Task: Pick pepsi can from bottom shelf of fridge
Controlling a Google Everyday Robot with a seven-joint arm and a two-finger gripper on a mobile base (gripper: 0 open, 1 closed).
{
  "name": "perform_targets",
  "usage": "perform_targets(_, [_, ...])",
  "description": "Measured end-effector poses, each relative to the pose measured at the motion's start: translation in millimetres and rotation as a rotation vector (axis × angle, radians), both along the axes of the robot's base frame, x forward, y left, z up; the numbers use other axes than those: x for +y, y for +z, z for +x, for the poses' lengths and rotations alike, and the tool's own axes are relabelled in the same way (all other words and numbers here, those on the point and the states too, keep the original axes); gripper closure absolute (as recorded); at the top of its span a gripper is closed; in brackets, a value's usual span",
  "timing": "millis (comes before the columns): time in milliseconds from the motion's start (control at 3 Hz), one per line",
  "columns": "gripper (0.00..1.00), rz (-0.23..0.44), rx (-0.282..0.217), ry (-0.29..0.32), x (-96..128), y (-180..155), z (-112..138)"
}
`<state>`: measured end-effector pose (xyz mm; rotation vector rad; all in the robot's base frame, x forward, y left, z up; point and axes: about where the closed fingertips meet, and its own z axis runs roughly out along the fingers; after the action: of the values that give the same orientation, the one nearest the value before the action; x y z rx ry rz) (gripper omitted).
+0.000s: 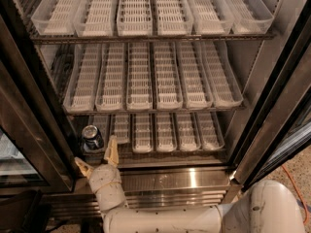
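Down at the left end of the bottom shelf (170,155) you have the pepsi can (92,137), standing upright with its silver top facing the camera. It sits in the front of the leftmost of the short clear lane trays (156,132), close to the fridge's (251,72) left door frame.

Your hand (97,160) is directly in front of the can, over the shiny steel sill (184,178), and it is open, with its two tan fingers (111,153) spread wide. The right finger points up beside the can's right flank, its tip very near the can; you cannot tell from this view whether it touches. The left finger angles out low and to the left, below the can and apart from it. Nothing is held between them.

The white wrist (107,187) rises from the bottom edge, and the arm (165,221) runs along the bottom of the view to the rounded white body (272,208) at the lower right.

Above, the middle rack (150,76) and the top rack (146,8) carry longer clear trays. The black-framed door (278,106) stands open on the right, with speckled floor (297,165) beyond it.
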<state>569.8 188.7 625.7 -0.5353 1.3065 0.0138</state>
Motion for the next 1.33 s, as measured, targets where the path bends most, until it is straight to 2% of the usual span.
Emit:
perform_targets(333, [0.19,-0.004,0.012,-0.023,-3.5,-4.8,1.2])
perform_targets(667, [0.34,0.002,0.026,-0.034,-2.7,-8.7,3.8])
perform_targets(1000, [0.38,0.005,0.042,-0.046,-0.3,-15.0,8.4])
perform_targets(1333, [0.38,0.011,0.055,-0.064,0.9,-22.3,14.2])
